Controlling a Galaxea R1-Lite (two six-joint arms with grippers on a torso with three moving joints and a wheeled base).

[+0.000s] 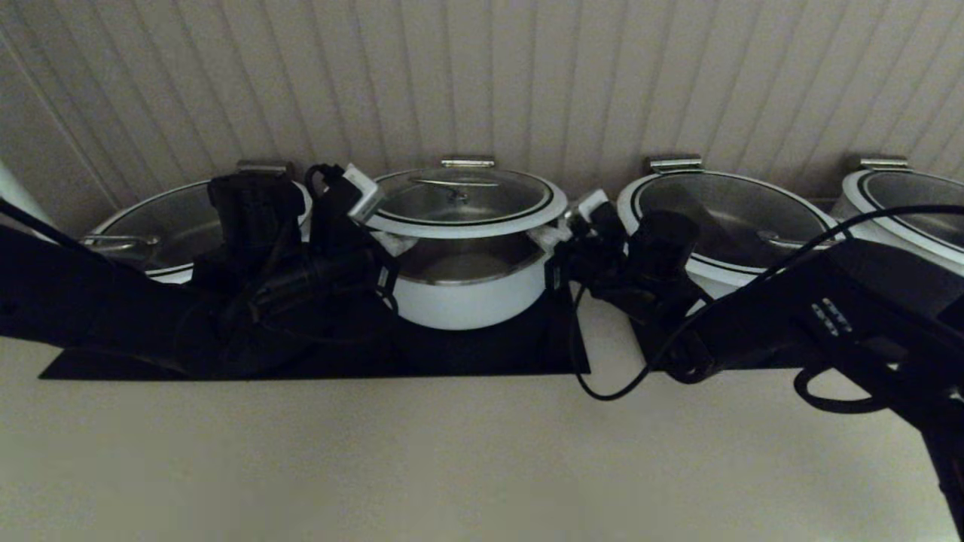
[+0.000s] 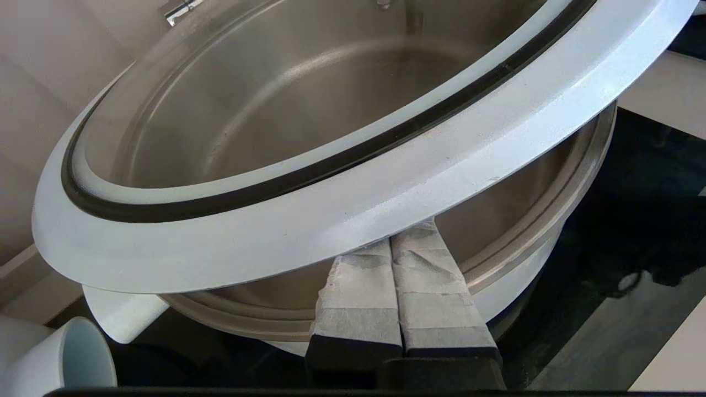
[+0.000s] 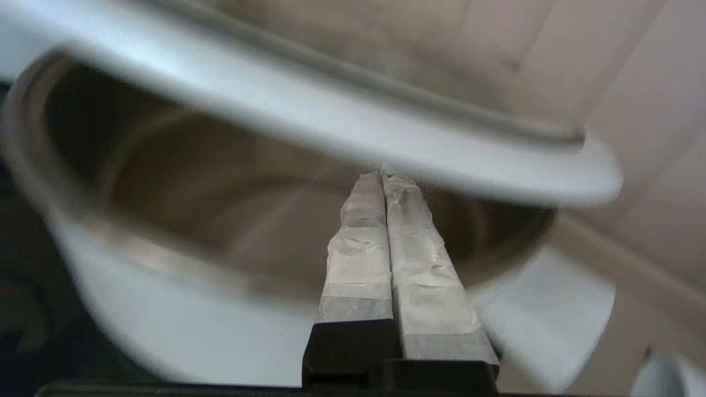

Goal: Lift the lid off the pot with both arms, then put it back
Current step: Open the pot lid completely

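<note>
The lid (image 1: 465, 202), glass with a white rim and a steel bar handle, is tilted, its front edge raised above the white pot (image 1: 468, 290), with a gap showing the pot's steel inside. My left gripper (image 1: 388, 241) is shut, with its fingertips under the lid's rim on the left side. In the left wrist view the gripper (image 2: 405, 234) tucks under the white rim (image 2: 331, 220), above the pot's rim (image 2: 529, 242). My right gripper (image 1: 553, 235) is shut under the rim on the right side. In the right wrist view the gripper (image 3: 383, 176) meets the lid (image 3: 386, 132) above the pot (image 3: 165, 320).
Wider lidded pots stand at the left (image 1: 158, 226), the right (image 1: 730, 218) and the far right (image 1: 911, 211), close to both arms. All sit on separate black mats (image 1: 482, 354) against a panelled wall. The pale counter (image 1: 452, 452) stretches in front.
</note>
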